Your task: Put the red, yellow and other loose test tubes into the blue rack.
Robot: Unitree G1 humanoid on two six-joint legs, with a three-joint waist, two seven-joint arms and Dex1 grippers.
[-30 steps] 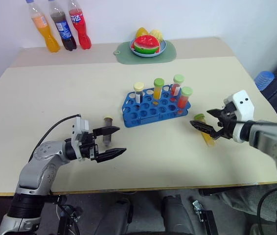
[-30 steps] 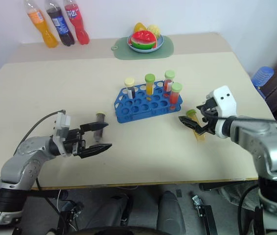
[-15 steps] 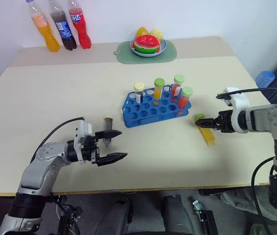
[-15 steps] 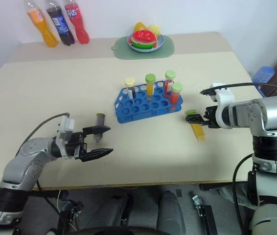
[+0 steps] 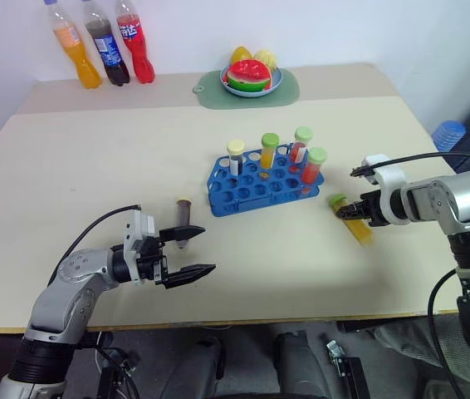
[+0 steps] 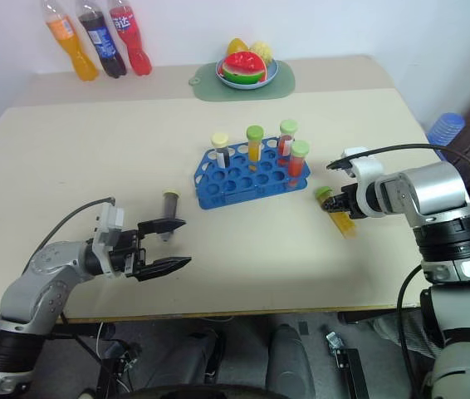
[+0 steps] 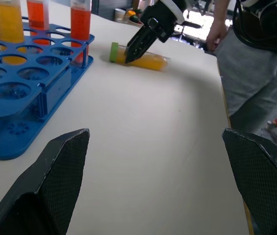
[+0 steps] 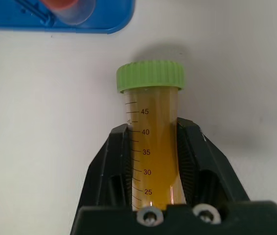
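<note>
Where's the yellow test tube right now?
The yellow tube lies flat on the table, on the robot's right just past the blue rack, with the right gripper closed around it.

We see the blue rack (image 5: 266, 179) standing near the middle of the table, a low bright-blue block whose top is a grid of round holes, set at a slight angle. An orange-red tube with a green cap (image 5: 313, 169) stands upright in the rack's right end. The yellow tube with a green cap (image 5: 350, 219) lies on its side on the table just to the right of the rack, cap toward the rack, pinched between two black fingers along its body; printed graduation marks run down its clear wall. The dark brown tube with a pale cap (image 5: 183, 220) lies on the table left of the rack, apart from it.
</note>
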